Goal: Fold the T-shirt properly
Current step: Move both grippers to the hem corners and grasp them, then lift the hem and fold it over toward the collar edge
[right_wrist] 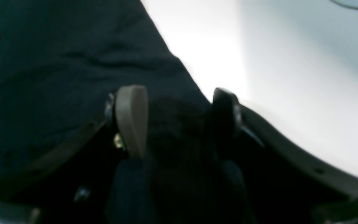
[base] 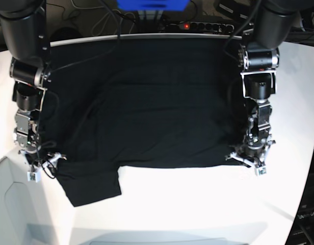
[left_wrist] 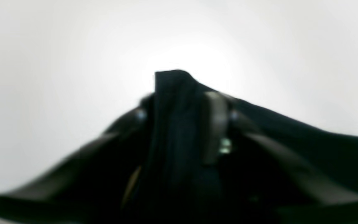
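The black T-shirt (base: 147, 102) lies spread, plain side up, on the white table (base: 198, 204), with one sleeve (base: 93, 186) sticking out toward the front left. My left gripper (base: 247, 162) sits at the shirt's front right corner. In the left wrist view my left gripper (left_wrist: 179, 118) is closing on a raised ridge of the T-shirt (left_wrist: 172, 93). My right gripper (base: 44, 166) is at the front left, by the sleeve. In the right wrist view my right gripper (right_wrist: 179, 118) has its fingers (right_wrist: 132, 118) apart, with a mound of the T-shirt (right_wrist: 57, 62) between them.
A power strip (base: 198, 25), cables and a blue object (base: 152, 4) sit beyond the table's far edge. White tabletop runs along the front. A lower grey panel (base: 14, 204) adjoins the table at the front left.
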`<state>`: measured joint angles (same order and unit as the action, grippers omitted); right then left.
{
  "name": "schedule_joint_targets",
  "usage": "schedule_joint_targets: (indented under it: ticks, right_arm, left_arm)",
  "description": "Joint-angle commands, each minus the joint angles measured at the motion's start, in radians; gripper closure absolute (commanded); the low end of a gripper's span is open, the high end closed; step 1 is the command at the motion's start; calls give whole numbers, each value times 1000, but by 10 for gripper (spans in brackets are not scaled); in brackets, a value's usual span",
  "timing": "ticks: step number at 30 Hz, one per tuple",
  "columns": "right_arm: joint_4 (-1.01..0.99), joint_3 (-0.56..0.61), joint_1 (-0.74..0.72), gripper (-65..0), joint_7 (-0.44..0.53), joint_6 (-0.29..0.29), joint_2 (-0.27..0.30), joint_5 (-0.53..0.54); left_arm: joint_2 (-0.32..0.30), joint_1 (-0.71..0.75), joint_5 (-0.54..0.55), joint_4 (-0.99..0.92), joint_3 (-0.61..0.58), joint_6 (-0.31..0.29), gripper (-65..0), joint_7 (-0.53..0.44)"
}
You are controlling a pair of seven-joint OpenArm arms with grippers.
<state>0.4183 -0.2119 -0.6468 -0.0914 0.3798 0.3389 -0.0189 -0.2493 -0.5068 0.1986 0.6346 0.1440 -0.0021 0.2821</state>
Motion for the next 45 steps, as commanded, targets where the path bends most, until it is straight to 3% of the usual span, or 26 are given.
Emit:
schedule_joint_targets:
  ticks: [1, 5, 12, 15, 19, 24, 31, 37, 40, 45]
  right_arm:
    - [15, -4, -31, -342, 23, -3, 19, 14]
    - [9, 2, -21, -342, 23, -3, 16, 12]
    - [-6, 4, 22, -315, 20, -3, 13, 12]
    - [-12, 6, 23, -215, 20, 2, 13, 12]
    - [-5, 6, 25, -4, 18, 2, 13, 12]
    - [11, 1, 18, 0, 20, 2, 19, 12]
    - [285, -4, 92, 0, 8, 5, 16, 17]
    - [514, -7, 219, 0, -9, 5, 18, 18]
    - [623, -59, 295, 0, -14, 12, 12, 18]
    - [778, -182, 396, 0, -51, 81, -30, 18]
  left_arm:
    - [-3, -5, 0, 1, 1, -3, -118, 41]
    - [-3, 1, 0, 1, 3, -3, -1, 41]
    - [-3, 1, 0, 1, 3, 0, -1, 44]
    - [-3, 1, 0, 1, 3, 0, -1, 45]
    - [-2, 1, 2, 6, 3, 1, -1, 47]
    - [-2, 6, 2, 51, 4, 4, -1, 50]
    - [-2, 101, 5, 336, 15, 4, -1, 142]
    - [0, 190, 108, 520, 147, 3, -1, 234]
    - [0, 241, 149, 604, 187, 0, -1, 277]
    - [0, 354, 198, 718, 222, 4, -1, 285]
